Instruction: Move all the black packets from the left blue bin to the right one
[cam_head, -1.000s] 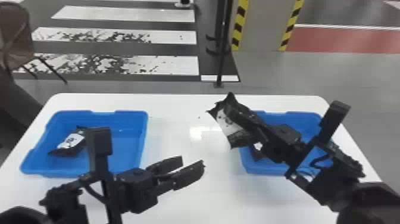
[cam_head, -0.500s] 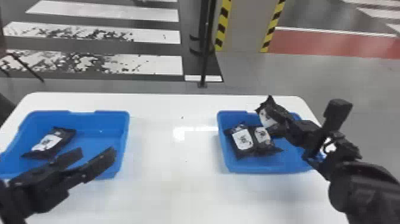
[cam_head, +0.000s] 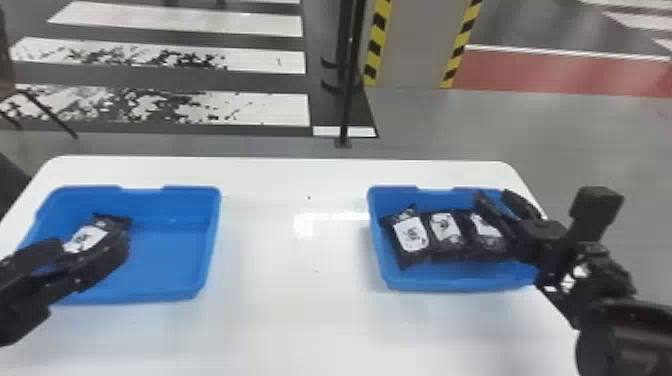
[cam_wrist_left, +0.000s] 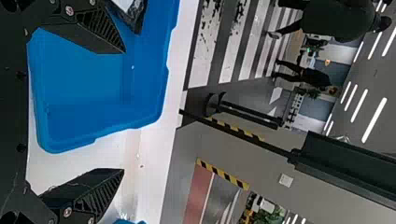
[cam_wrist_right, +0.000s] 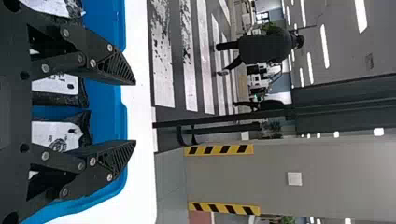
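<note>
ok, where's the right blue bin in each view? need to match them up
Head view: right blue bin, right side of the white table, black packets inside.
Left wrist view: a sliver, across the table from the left blue bin.
Right wrist view: behind the open right gripper, bin holding packets.
Shared landmark: pillar with yellow-black striped edges.

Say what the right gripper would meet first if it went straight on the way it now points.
Probably the far rim of the right blue bin, though height is hard to judge and the right gripper might pass over it.
</note>
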